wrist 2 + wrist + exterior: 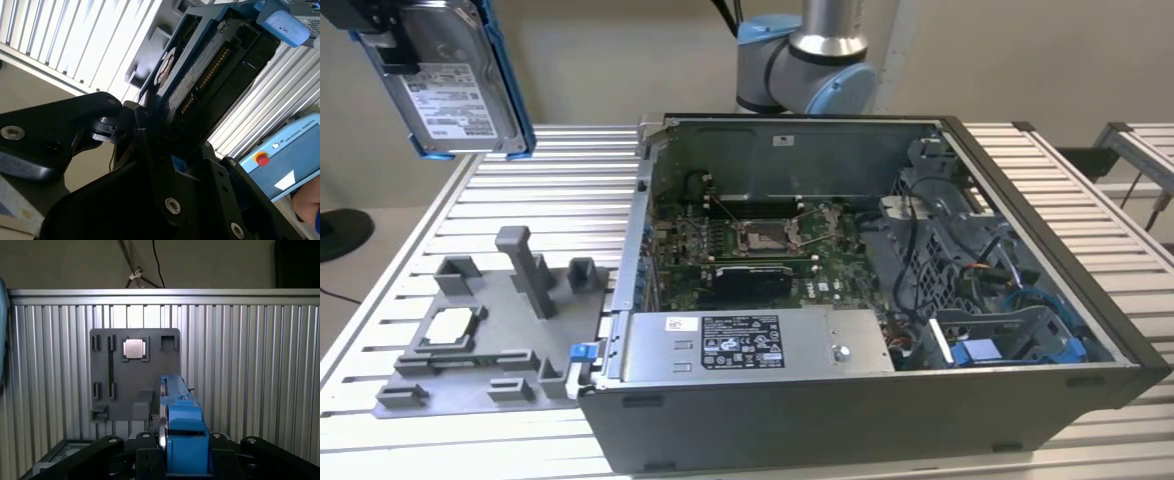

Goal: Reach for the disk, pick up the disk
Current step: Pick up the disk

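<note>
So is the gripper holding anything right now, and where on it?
Yes: the gripper is shut on the disk, clamping its flat faces at the end that is uppermost in the exterior view. The disk hangs clear above the table.

The end effector (383, 32) is hanging high up, with the disk (454, 85) clamped in it and dangling just below it, upright on its edge. The arm (807, 62) is showing its grey-and-blue joints well off to the side of the end effector, toward the exterior view's right. In both wrist views the end effector (180, 440) (152, 125) is gripping the disk (181, 410) (200, 65) by its near end. Its black fingers (144, 439) (134, 122) are pressing against the two flat sides, and the disk is reaching straight out ahead of them.
</note>
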